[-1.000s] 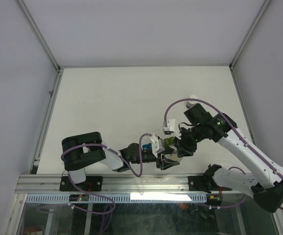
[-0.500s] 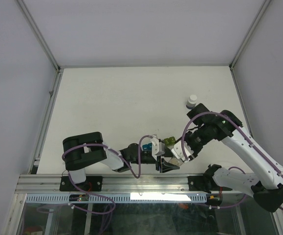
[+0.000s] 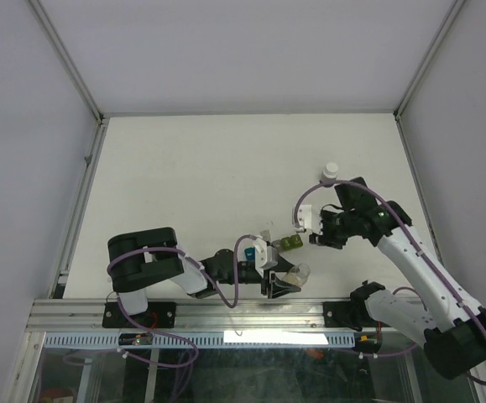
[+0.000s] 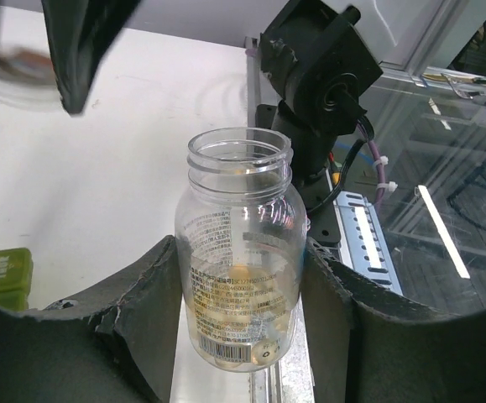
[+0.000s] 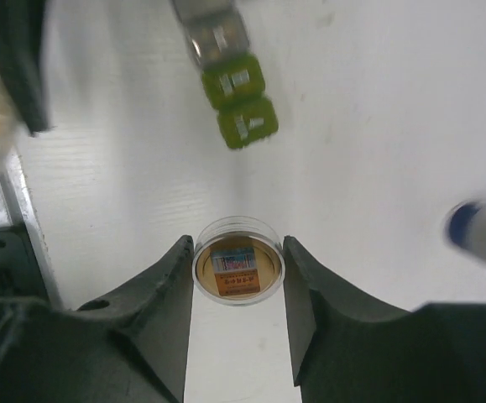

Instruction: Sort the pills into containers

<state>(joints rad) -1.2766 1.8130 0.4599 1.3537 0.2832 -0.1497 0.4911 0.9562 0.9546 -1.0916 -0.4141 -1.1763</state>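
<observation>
On the left, the left arm (image 3: 184,273) lies low along the near edge of the bench (image 3: 184,168). The left jaws are clamped on a clear bottle (image 4: 238,277), one finger on each side of its body, and hold it upright. Its mouth is bare. Something pale and yellowish sits low inside; we take it for the pills (image 4: 226,319), though the label keeps us from counting them.

Just beyond the left jaws, and to the left of the right jaws, the containers (image 5: 238,101) lie flat on the bench as one joined strip, touched by neither pair. From the right wrist we see its grey, olive and yellow-green cubes ahead of the right jaws. We cannot tell whether any compartment stands open.

Further right, the right arm (image 3: 410,260) carries the right jaws, which are closed on the round cap (image 5: 237,270) and hold it by its rim. A second ago these jaws were down at the bottle's mouth, close against the left jaws. They have since drawn off mainly toward the far edge of the bench with the cap. We judge the bottle opened and the sorting itself not yet begun: the cap needs putting down before pills can go into compartments.

Beyond the right jaws stands a small white bottle (image 3: 331,170), untouched.
</observation>
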